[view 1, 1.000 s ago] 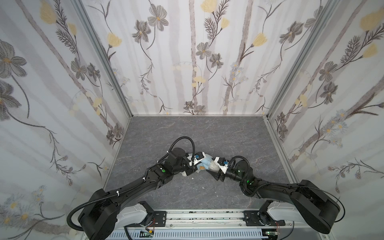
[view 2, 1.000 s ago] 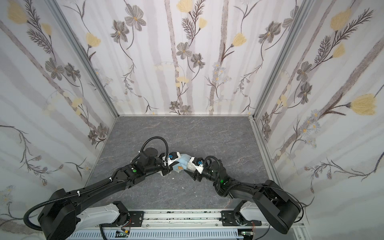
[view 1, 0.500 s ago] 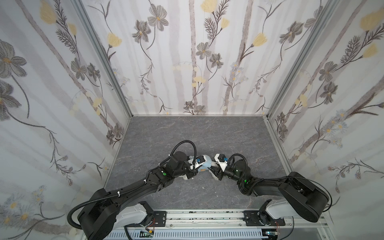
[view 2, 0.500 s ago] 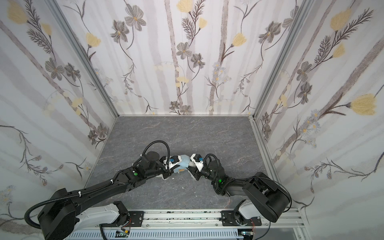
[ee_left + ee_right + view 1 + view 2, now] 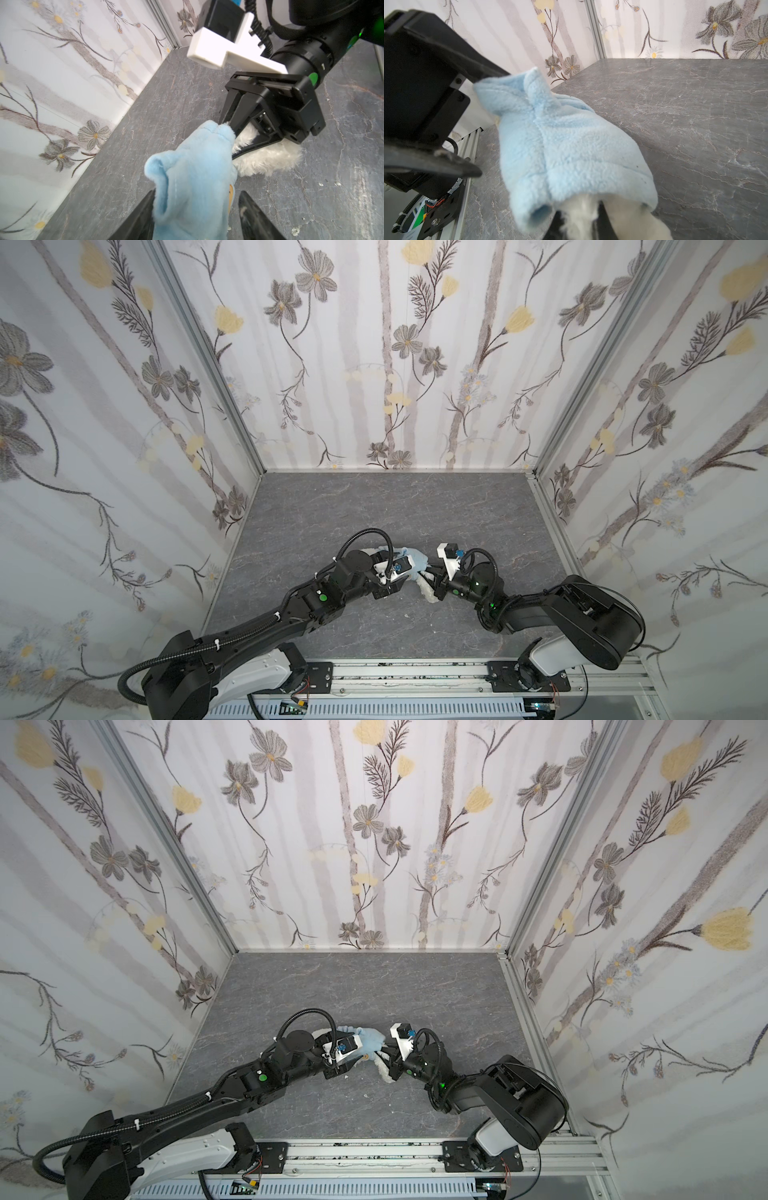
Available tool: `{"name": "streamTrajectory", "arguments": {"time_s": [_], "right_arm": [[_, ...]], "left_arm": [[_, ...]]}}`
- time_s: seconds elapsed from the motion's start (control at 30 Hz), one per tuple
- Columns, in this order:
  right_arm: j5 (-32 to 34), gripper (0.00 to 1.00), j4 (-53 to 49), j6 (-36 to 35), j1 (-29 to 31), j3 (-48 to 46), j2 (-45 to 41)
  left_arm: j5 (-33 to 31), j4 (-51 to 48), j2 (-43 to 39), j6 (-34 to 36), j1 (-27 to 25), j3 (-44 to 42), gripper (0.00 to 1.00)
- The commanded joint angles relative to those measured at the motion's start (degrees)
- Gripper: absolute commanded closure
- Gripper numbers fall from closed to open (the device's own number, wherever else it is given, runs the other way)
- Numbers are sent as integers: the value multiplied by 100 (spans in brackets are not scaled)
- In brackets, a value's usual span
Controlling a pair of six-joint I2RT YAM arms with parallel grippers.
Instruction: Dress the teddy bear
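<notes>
Left wrist view: teddy bear (image 5: 268, 160) is held above the worktop (image 5: 166, 93) half inside the blue hoodie (image 5: 193, 166), right end effector (image 5: 227, 126) clenched on its white fur, left end effector (image 5: 197, 193) released around the hoodie, so a tug on the bear could probably drag it out.

The left gripper (image 5: 194, 197), clamped a second ago, has let its jaws spread to either side of the light-blue fleece hoodie (image 5: 193, 166). The right gripper (image 5: 229, 128), wide then, has closed on the white fur of the fluffy plush teddy bear (image 5: 268, 160) at the hoodie's hem. The right arm (image 5: 582, 614) has folded, its elbow drawn in from the right edge of the grey worktop (image 5: 374, 506).
</notes>
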Motion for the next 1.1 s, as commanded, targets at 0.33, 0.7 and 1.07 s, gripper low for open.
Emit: {"name": "streamTrajectory", "arguments": {"time_s": [0.33, 0.7, 1.07], "right_arm": [[361, 90, -1574, -2100, 48, 179, -1019], [714, 91, -2371, -2601, 156, 338, -1344], [737, 91, -2441, -2605, 181, 399, -1282]], "left_arm": [[467, -1893, -195, 32, 284, 1173, 71], [706, -2553, 365, 468, 280, 1613, 99], [658, -2699, 832, 944, 272, 1742, 100]]}}
